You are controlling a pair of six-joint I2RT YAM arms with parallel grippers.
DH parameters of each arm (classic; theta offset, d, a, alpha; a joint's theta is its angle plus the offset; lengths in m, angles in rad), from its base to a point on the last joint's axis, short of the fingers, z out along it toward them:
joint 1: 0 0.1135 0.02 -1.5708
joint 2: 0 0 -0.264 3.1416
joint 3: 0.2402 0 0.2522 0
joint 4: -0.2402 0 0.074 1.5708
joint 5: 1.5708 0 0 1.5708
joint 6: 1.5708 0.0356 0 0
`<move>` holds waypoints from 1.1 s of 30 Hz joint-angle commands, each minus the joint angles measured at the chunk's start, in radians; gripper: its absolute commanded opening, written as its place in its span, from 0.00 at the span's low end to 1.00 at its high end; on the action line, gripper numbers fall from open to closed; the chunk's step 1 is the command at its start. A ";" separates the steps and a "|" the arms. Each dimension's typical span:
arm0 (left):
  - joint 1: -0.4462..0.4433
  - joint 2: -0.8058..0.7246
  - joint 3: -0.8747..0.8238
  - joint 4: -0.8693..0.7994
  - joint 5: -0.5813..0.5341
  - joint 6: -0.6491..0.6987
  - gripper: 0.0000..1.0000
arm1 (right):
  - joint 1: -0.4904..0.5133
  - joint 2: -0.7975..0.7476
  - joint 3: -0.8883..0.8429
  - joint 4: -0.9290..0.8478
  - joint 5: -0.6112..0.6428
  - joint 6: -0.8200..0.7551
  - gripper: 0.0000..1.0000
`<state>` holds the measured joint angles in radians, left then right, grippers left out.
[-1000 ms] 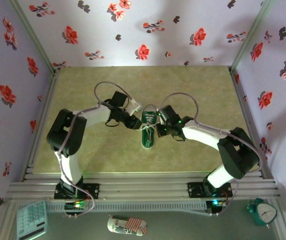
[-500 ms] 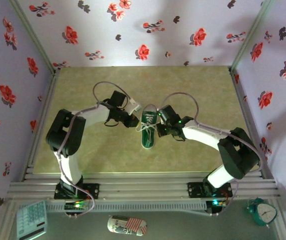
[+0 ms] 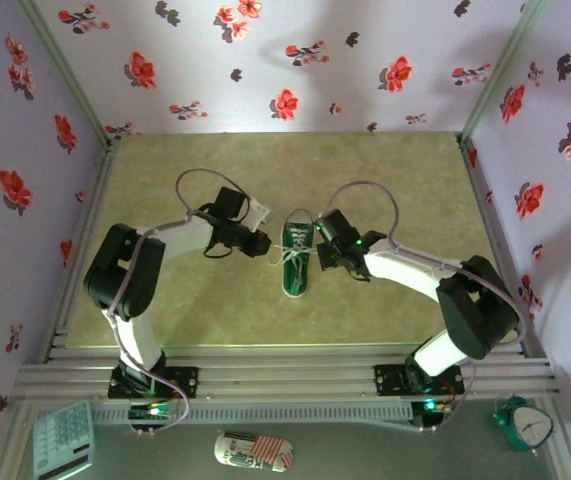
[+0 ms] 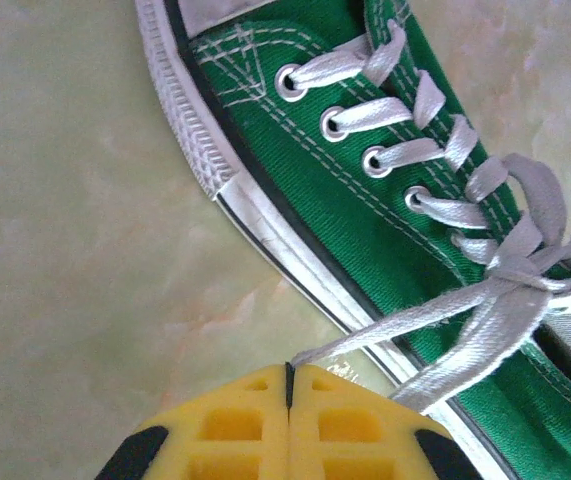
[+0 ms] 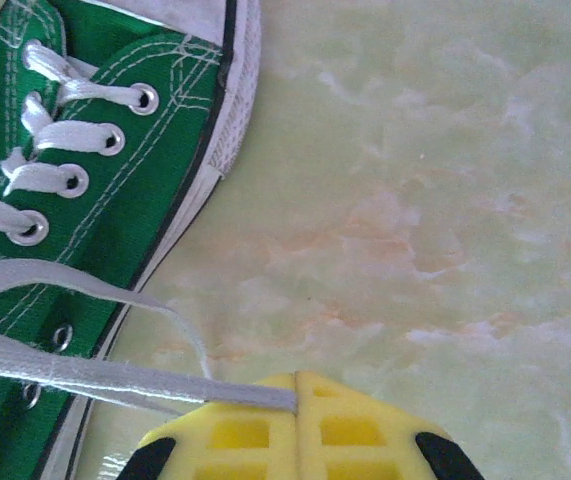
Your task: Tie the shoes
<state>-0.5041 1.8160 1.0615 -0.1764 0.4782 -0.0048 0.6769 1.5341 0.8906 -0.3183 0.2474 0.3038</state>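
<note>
Now, mid-table (image 3: 385, 180), the green sneaker (image 3: 296, 262) lies between the arms. The left gripper (image 4: 288, 375), newly clamped on a white lace (image 4: 405, 325), has drawn leftward, while the right gripper (image 5: 298, 388) pinches the other lace (image 5: 115, 375). Tightening likely begins.

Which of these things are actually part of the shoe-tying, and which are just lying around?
Part of the job:
- green sneaker
- its white laces
- left gripper and right gripper, each shut on a lace end

Just lying about:
- striped oblong thing
- teal calculator-like pad
- teal alarm clock
</note>
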 commanded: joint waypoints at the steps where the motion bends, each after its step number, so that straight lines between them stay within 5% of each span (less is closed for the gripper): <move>1: 0.015 -0.040 -0.020 0.022 -0.125 -0.060 0.00 | -0.008 0.022 0.026 -0.088 0.120 0.029 0.00; 12: 0.032 -0.089 -0.054 0.029 -0.220 -0.084 0.00 | -0.022 0.040 0.033 -0.123 0.149 0.054 0.00; 18: 0.035 -0.107 -0.066 0.065 -0.082 -0.084 0.00 | -0.021 0.015 0.008 -0.043 -0.001 0.017 0.00; 19: 0.034 -0.115 -0.067 0.075 -0.049 -0.086 0.05 | -0.020 0.013 0.007 -0.031 -0.029 0.009 0.00; 23: 0.020 -0.157 -0.075 0.109 0.058 -0.065 0.48 | -0.016 0.013 0.007 -0.003 -0.073 -0.001 0.00; 26: -0.009 -0.181 -0.071 0.094 0.073 -0.037 0.58 | -0.016 0.016 0.006 -0.003 -0.076 -0.004 0.00; 33: -0.072 -0.110 -0.005 0.026 0.119 0.036 0.63 | -0.016 0.024 0.008 0.001 -0.084 -0.003 0.00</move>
<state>-0.5594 1.6669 1.0122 -0.1146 0.5522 -0.0257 0.6609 1.5600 0.9062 -0.3340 0.1783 0.3145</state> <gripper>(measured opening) 0.626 0.063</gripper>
